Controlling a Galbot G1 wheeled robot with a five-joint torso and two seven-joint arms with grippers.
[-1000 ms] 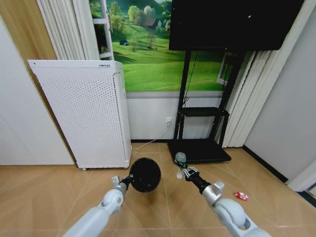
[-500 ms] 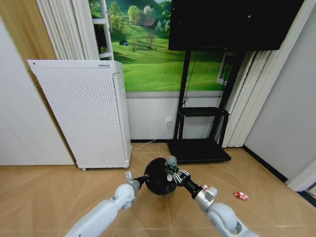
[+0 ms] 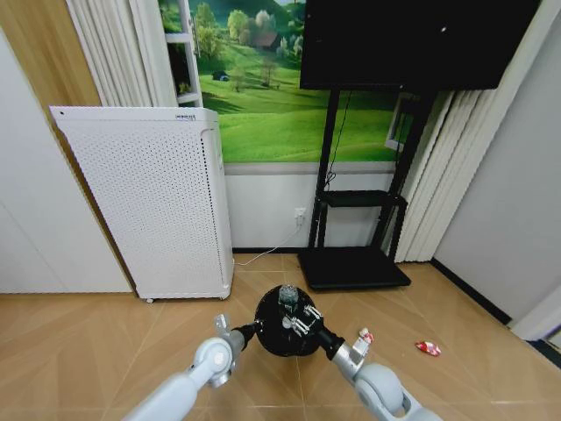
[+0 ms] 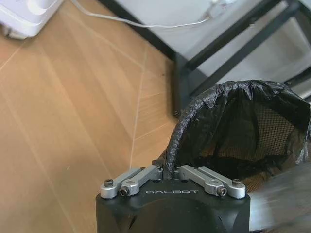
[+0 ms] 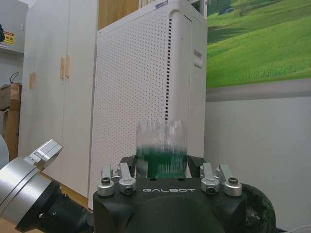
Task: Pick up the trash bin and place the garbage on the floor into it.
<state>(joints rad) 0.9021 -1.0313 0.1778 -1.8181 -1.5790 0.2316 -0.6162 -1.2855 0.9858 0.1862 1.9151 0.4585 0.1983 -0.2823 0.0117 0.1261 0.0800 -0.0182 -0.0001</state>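
While both hands hold bin (image 3: 280,324) and can (image 3: 287,296), a wrapper (image 3: 428,348) lies rightward

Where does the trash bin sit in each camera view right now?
Head view: trash bin low centre, between both arms.
Left wrist view: its rim pinched in the left gripper.
Right wrist view: a dark edge behind the right gripper.
Shared landmark: the white appliance.

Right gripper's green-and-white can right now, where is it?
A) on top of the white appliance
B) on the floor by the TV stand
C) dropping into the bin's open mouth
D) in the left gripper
C: in the head view the right gripper holds the green-and-white can above the trash bin, whose rim the left gripper pinches.
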